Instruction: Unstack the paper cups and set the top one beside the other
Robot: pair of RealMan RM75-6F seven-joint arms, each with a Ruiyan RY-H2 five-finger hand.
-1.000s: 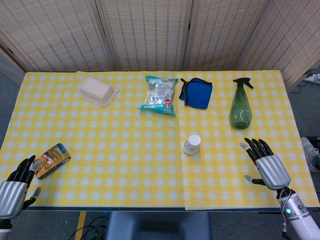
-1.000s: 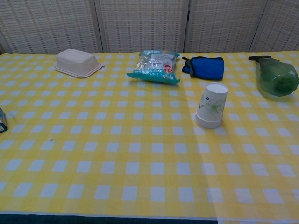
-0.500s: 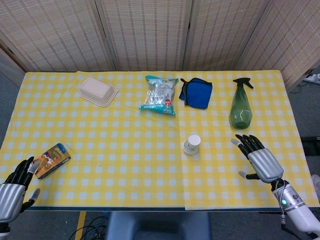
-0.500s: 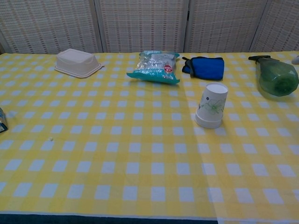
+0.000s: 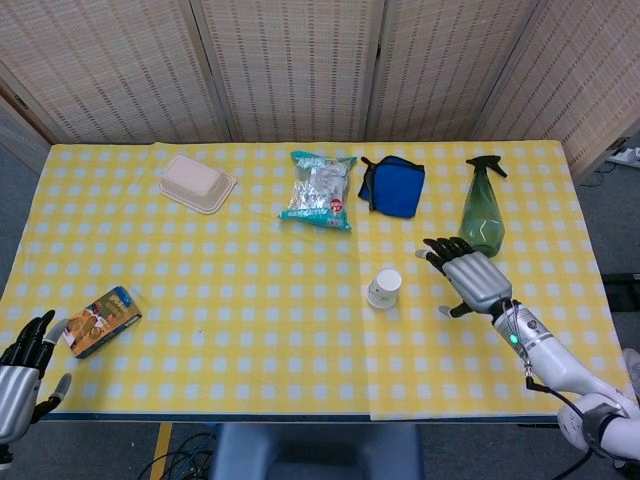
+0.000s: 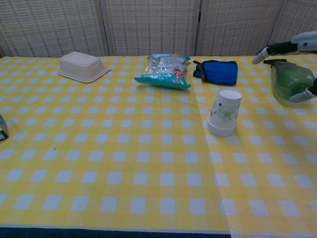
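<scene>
Since a second ago you've swung your right hand [image 5: 468, 274] in from the table's right edge toward the middle; it now sits just right of the cups [image 5: 384, 288], near but not touching. Your left hand [image 5: 22, 366] has barely moved at the front-left corner.

Cups: stacked, upside down, rim on the yellow checked cloth [image 5: 250, 320], roughly mid-table, slightly right of centre. In the chest view the cups [image 6: 225, 118] lean a little, white with a green print. They lie to the left of your right hand, with a strip of bare cloth between them.

Right hand: fingers spread and extended, pointing toward the cups, palm empty, touching nothing. In the chest view only its fingertips [image 6: 274, 49] show at the upper right edge, in front of the spray bottle [image 6: 293, 82].

Left hand: fingers apart, holding nothing, well away from the cups. A small box [image 5: 101, 320] lies just beside it, not touched.

Along the back of the table: a white lidded tray [image 5: 197, 183], a snack bag [image 5: 320, 190], a blue pouch [image 5: 394, 186], then the spray bottle [image 5: 481, 212] just behind your right hand.
</scene>
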